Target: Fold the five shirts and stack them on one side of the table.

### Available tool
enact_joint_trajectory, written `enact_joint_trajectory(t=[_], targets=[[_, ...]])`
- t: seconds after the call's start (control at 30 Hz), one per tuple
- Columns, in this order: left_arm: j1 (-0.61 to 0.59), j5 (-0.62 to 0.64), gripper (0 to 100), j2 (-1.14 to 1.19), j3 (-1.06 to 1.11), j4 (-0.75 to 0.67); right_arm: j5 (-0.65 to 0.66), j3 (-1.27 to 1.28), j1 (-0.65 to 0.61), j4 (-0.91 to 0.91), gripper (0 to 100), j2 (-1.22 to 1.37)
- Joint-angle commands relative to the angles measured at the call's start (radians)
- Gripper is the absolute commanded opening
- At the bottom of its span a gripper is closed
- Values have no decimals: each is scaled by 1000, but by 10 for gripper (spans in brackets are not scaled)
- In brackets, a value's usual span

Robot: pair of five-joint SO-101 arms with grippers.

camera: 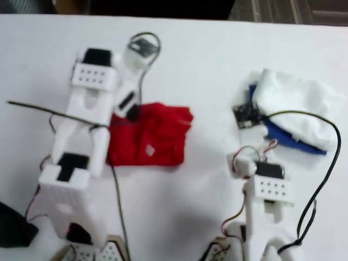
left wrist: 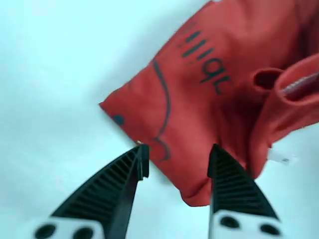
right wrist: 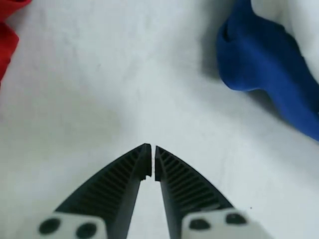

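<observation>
Single shirt (camera: 149,136) mid-left, stacked shirts (camera: 296,111) right, on table (camera: 206,65)

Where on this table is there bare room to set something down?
Bare table runs between the red shirt and the white-over-blue pile, along the far edge, and in front between the two arms' bases. It's crowded where the left arm overhangs the red shirt and the right arm stands by the pile.
</observation>
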Motion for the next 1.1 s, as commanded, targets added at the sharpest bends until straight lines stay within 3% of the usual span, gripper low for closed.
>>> enact_joint_trajectory(t=[0.0, 0.13, 0.27, 0.6, 1.07], targets=[[-43, -6, 214, -66, -39, -37, -9, -6, 1, -15, 22, -33], [-44, -5, 199, -29, 30, -91, -9, -6, 1, -15, 22, -33], [-49, 23, 11, 29, 128, -193, -9, -6, 2, -15, 22, -33], [-18, 80, 26, 46, 136, -262, -9, -6, 7, -15, 22, -30], [-133, 74, 26, 183, 180, -353, -8, 41, 1, -58, 22, -33]])
